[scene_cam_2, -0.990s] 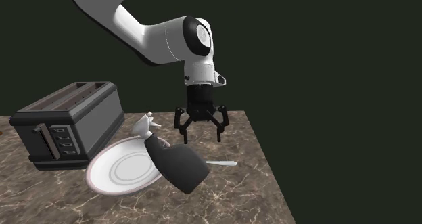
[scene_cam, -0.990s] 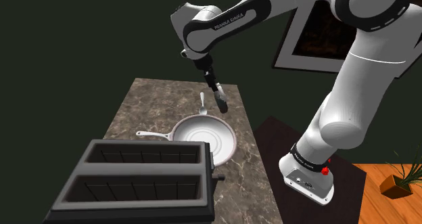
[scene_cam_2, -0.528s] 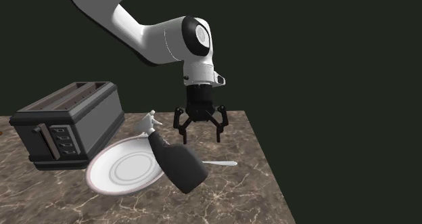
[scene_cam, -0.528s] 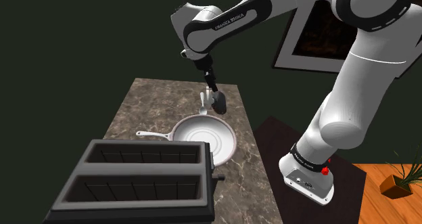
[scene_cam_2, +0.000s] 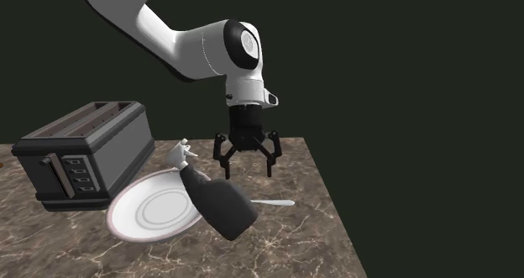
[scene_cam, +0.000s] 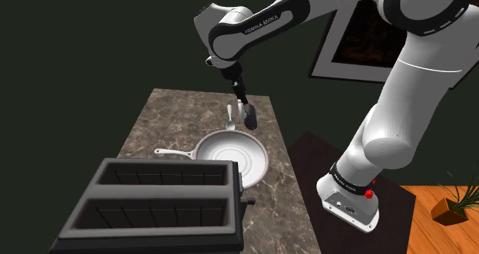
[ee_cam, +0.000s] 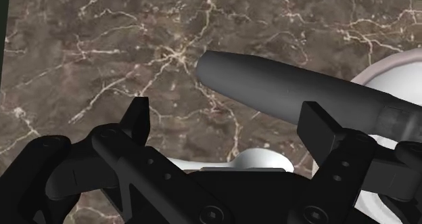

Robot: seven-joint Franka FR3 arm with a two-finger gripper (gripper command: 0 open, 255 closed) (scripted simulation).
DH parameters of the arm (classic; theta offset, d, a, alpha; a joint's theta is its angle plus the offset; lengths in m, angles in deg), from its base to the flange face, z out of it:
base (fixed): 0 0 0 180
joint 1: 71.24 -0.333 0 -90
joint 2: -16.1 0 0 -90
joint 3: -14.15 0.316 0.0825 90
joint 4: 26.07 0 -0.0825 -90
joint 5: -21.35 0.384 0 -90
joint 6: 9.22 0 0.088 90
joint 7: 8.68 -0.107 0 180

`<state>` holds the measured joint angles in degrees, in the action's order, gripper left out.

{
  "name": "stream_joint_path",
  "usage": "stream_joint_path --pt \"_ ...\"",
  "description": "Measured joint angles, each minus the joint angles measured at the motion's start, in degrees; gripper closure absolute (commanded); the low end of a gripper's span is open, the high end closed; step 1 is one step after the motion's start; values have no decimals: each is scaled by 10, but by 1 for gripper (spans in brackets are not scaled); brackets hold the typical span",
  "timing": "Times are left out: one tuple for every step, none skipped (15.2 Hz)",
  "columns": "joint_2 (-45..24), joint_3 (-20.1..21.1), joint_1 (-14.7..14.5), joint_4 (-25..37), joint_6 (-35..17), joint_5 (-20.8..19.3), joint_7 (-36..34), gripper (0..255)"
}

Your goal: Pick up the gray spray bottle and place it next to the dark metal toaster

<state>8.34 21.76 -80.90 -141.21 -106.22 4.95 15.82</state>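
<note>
Dark grey spray bottle (scene_cam_2: 222,205) leans tilted at lower centre of the second exterior view; we see the gripper (scene_cam_2: 248,171) above it, fingers spread wide, holding nothing.

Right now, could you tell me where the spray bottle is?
In the second exterior view, the spray bottle lies tilted at the white plate's right edge, beside the spoon, just below the open gripper.

A framed picture (scene_cam: 358,47) hangs on the dark green wall (scene_cam: 92,37).
</note>
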Motion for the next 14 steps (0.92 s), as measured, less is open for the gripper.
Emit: stream_joint_path --pt "1 -1 1 -2 -6 -1 1 255" --pt "0 -1 2 0 -4 -1 3 255" --pt "0 -2 3 2 0 -1 5 255" --pt "2 -3 4 6 6 -2 8 255" --pt "4 -2 4 10 13 -1 9 255" --pt "6 -3 4 11 20 -1 11 255" --pt "7 -3 5 12 28 0 13 255" --pt "8 -4 5 14 34 0 15 255" --pt "11 -4 5 16 41 0 17 255" --pt "12 -4 5 22 48 1 19 255" --pt "12 -4 5 22 48 1 19 0" --pt "12 -4 5 22 48 1 19 0" --pt "8 -5 7 26 40 9 8 0" --pt "2 -7 9 31 27 23 -9 0"
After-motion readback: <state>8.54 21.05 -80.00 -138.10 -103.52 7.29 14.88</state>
